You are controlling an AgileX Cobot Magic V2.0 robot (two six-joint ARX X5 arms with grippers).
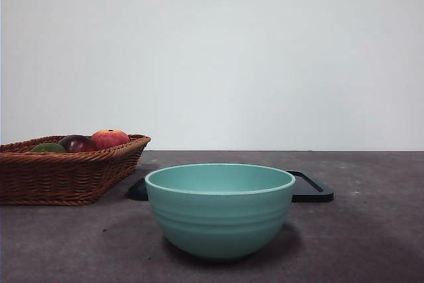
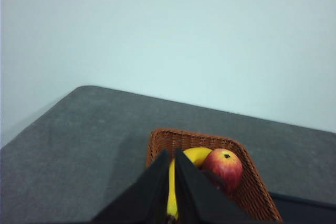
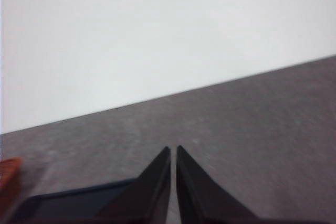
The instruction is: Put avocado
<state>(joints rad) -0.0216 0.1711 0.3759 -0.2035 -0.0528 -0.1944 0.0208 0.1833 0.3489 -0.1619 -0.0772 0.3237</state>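
Nothing had been picked up at this moment. The avocado lay in the wicker basket at the left of the table, its dark green top just showing over the woven rim, touching or just beside a dark red-purple fruit, with a red-orange fruit to the right of that. From the left wrist view a banana also lay in the basket beside the red fruit; the avocado itself could not be made out there, hidden behind the jaws.

The left gripper was held level, short of the basket, its two black jaws pressed close together with only a thin slit between them, grasping nothing. The right gripper waited well apart over bare table, jaws likewise closed and empty, with a corner of the black tray below it.

The teal bowl stood empty at the near centre, the black tray lying flat behind it. So the task looked to be at its very start: the fruit had yet to be reached, gripped, lifted and set down, probably in the bowl, though the task did not name the place. The left arm seemed the likelier one to do it.
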